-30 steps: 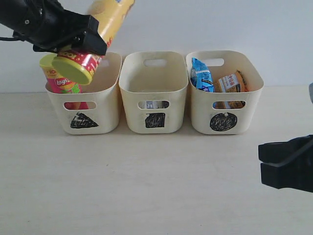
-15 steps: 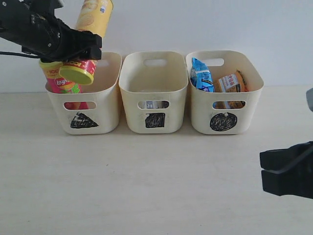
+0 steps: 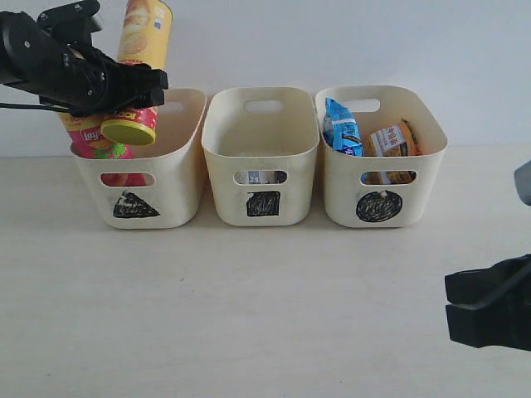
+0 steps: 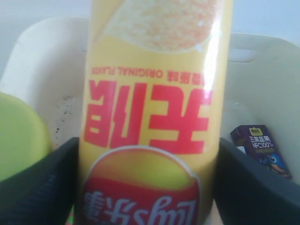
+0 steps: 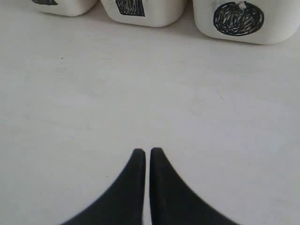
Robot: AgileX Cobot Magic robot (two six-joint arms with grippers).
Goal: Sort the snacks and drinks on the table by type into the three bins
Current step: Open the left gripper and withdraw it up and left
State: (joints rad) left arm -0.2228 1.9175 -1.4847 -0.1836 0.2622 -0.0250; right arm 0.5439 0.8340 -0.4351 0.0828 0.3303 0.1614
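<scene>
My left gripper is shut on the yellow Lay's chip tube, which stands nearly upright with its green lid end dipping into the triangle bin. In the left wrist view the yellow tube fills the space between the black fingers. A pink Lay's tube leans inside the same bin. In the circle bin are a blue packet and an orange packet. A small purple box lies in a bin. My right gripper is shut and empty over the table.
The square bin stands between the other two, and a white-and-blue carton shows through its handle slot. All three bins line up along the back wall. My right gripper hangs at the front right.
My left gripper has moved left and lowered the yellow tube, which has swung more upright, lid end into the triangle bin. The right gripper has drifted slightly down.
</scene>
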